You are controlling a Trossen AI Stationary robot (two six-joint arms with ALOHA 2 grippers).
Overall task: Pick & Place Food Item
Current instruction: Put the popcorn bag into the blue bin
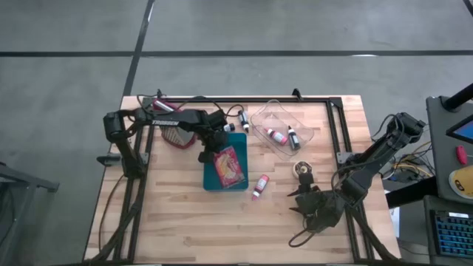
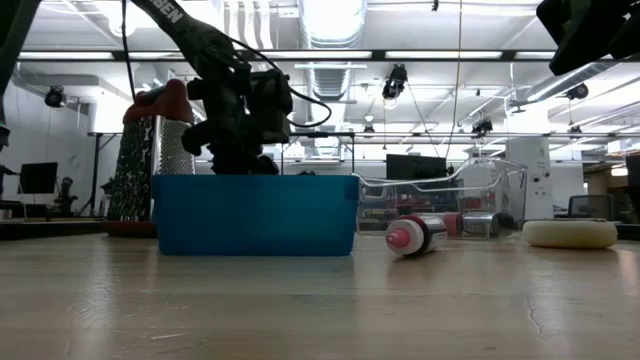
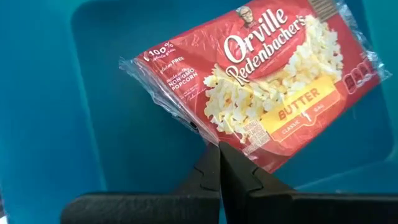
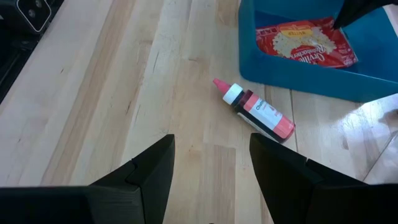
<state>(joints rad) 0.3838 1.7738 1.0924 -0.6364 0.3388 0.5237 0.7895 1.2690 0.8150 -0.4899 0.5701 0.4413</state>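
Red popcorn packet [image 3: 261,87]: lying inside blue bin [image 1: 211,179]; placement judged nearly done.
Left hand [image 3: 219,163]: closed, holding packet's edge.
Right hand [image 4: 211,162]: parted, empty, parked over counter [image 1: 170,222].

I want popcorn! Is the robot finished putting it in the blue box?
Nearly. The popcorn bag already lies in the blue bin. The left gripper is shut at the bag's edge. Left: let go. The right gripper waits open over the table.

Both arms are dark, jointed and trailing black cables, each ending in blunt, angular black jaws.
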